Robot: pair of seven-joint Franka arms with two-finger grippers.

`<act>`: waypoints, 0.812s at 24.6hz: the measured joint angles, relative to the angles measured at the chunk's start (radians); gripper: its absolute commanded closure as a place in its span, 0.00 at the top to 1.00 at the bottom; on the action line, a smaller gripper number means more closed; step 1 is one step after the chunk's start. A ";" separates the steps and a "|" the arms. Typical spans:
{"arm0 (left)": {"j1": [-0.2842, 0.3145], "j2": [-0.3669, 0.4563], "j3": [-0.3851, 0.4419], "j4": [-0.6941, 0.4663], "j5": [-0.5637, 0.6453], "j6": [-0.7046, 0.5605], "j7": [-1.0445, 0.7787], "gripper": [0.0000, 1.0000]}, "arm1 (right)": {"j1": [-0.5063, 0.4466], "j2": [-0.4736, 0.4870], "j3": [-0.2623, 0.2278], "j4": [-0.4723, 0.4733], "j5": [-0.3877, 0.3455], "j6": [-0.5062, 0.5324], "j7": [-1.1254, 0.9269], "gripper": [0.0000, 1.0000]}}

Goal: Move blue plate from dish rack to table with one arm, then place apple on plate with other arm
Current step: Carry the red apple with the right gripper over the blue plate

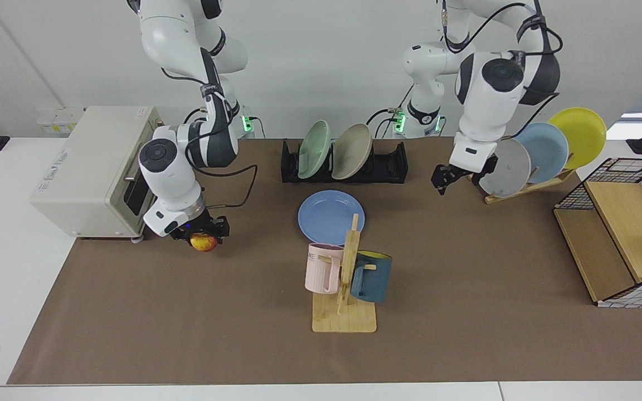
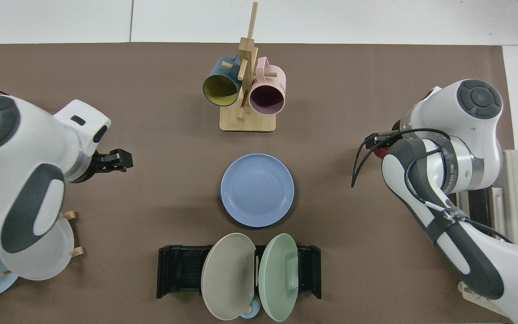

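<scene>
The blue plate (image 1: 329, 216) (image 2: 257, 190) lies flat on the brown mat of the table (image 1: 466, 278) (image 2: 353, 81), just in front of the black dish rack (image 1: 390, 164) (image 2: 178, 270). My right gripper (image 1: 203, 236) (image 2: 378, 145) is shut on the red-and-yellow apple (image 1: 204, 243) (image 2: 379, 153) beside the toaster oven, well away from the plate. I cannot tell whether the apple is touching the mat. My left gripper (image 1: 444, 178) (image 2: 119, 161) hangs open and empty above the mat, close to the wooden plate stand.
A green plate (image 1: 314, 149) and a beige plate (image 1: 351, 150) stand in the rack. A mug tree (image 1: 346, 278) with two mugs is just in front of the blue plate. A toaster oven (image 1: 92, 167), the wooden plate stand (image 1: 527, 184) and a wire-and-wood shelf (image 1: 622, 234) line the sides.
</scene>
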 measured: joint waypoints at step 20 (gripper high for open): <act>-0.049 -0.083 0.261 0.097 -0.067 -0.136 0.397 1.00 | 0.429 -0.032 0.008 0.040 0.000 -0.083 0.589 0.00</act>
